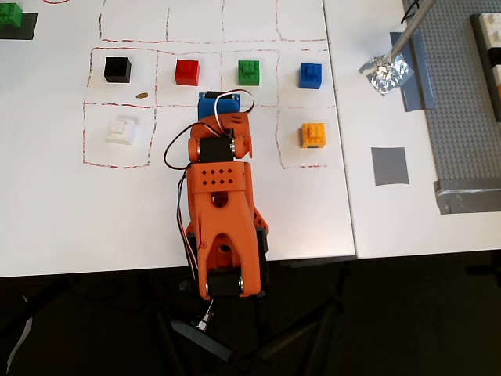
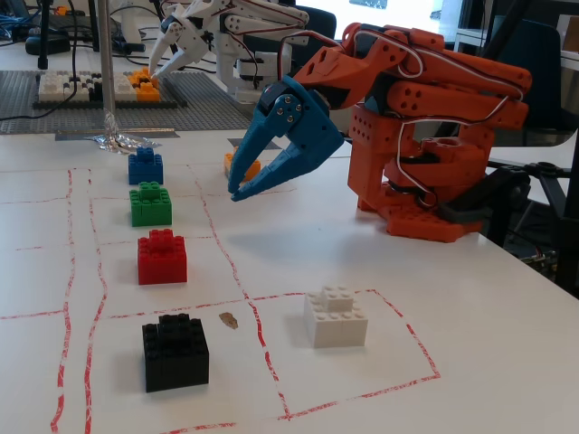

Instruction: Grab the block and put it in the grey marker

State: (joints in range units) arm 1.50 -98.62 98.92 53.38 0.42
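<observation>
- Bench (image 1: 47, 219): white top with red hand-drawn grid cells; a second white panel butts against it on the right in the overhead view.
- Arm (image 1: 223, 211): orange, folded over its base, reaching toward the middle of the grid. Nothing carried.
- End effector (image 2: 237, 192): blue, two pointed fingers slightly parted at the tips, nothing between them; it hangs clear above the bench. In the overhead view only its blue top (image 1: 220, 105) shows.
- Grey marker (image 1: 390, 166): flat grey square on the right-hand panel in the overhead view, bare, well apart from the arm; partly seen behind the end effector in the fixed view.
- Block (image 1: 122, 129): white studded brick, upright in its own red-outlined cell, just below the black brick (image 1: 117, 69) in the overhead view.
- Block vs end effector: well apart, no contact. In the overhead view the block (image 2: 336, 317) lies left of the end effector; in the fixed view it sits nearer the camera.
- Step in hand (judgement): the approach, before any grasp; transfer not begun.
- Next move (judgement): swing toward the block's cell, widen the fingers, descend to straddle the block, avoiding the black brick nearby.
</observation>
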